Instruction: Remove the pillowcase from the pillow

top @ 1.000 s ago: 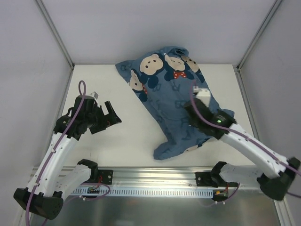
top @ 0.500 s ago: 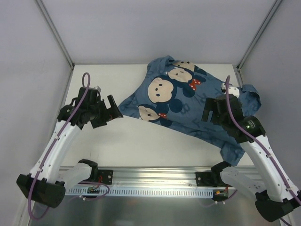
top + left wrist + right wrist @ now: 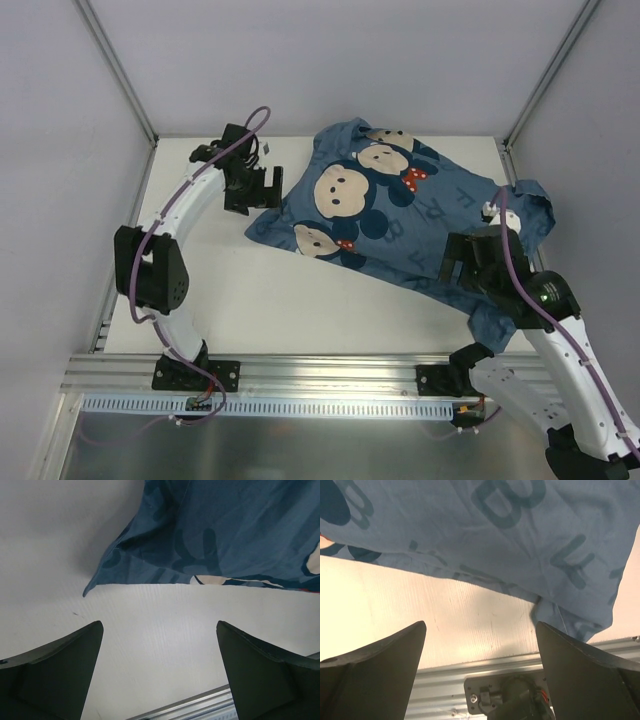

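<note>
The blue pillowcase point(image 3: 400, 215) with mouse faces lies spread and rumpled over the back right half of the table. No white pillow shows; it is hidden or out of view. My left gripper point(image 3: 258, 195) is open beside the pillowcase's left corner, not touching it. In the left wrist view that corner point(image 3: 100, 577) lies on the table ahead of the open left gripper point(image 3: 160, 670). My right gripper point(image 3: 462, 268) hovers open over the pillowcase's near right part. In the right wrist view the cloth's near edge point(image 3: 520, 545) lies beyond the empty right gripper point(image 3: 480, 670).
The white table point(image 3: 300, 300) ends at an aluminium rail point(image 3: 330, 375) along the near edge, where the arm bases are bolted. The right arm's base mount point(image 3: 510, 700) shows below the right fingers. Grey walls and frame posts point(image 3: 115, 70) close in the sides and back.
The right gripper has opened and let go of the pillowcase, which swung round and spread out. The left arm has swung to the back, up to the cloth's left corner.
</note>
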### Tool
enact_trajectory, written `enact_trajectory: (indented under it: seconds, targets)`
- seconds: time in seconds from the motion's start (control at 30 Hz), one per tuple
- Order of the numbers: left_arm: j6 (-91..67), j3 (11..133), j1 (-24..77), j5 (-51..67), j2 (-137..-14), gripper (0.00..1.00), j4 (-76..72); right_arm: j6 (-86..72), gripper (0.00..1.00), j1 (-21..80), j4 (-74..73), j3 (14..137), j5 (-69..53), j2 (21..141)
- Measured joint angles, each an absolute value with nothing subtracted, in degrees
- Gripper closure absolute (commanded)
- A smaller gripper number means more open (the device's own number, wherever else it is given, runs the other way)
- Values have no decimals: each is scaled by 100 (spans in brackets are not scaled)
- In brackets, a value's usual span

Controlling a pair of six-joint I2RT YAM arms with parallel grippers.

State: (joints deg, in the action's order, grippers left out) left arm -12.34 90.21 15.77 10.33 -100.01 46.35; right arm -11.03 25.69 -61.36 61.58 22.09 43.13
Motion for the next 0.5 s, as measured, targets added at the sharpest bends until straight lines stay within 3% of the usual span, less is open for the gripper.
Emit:
enact_trajectory:
  seconds: [0.33,0.4,0.43,0.47,0.5]
  targets:
    - [-38,9253,1758,1824,-10923,1,4224,-1291,4,2569,-6580,6158,2036,4182]
    - [-10,9332,1761,1994,-11148,5,4117,-1319,4,2569,-6637,6158,2029,4178]
    - [-14,9367,1761,2097,-11255,13,4071,-1330,4,2569,-6657,6158,2029,4176]
    - [-32,9400,1761,2202,-11397,45,4014,-1332,4,2569,-6674,6158,2027,4178]
    - [-86,9417,1765,2285,-11537,71,3966,-1330,4,2569,-6687,6158,2025,4187]
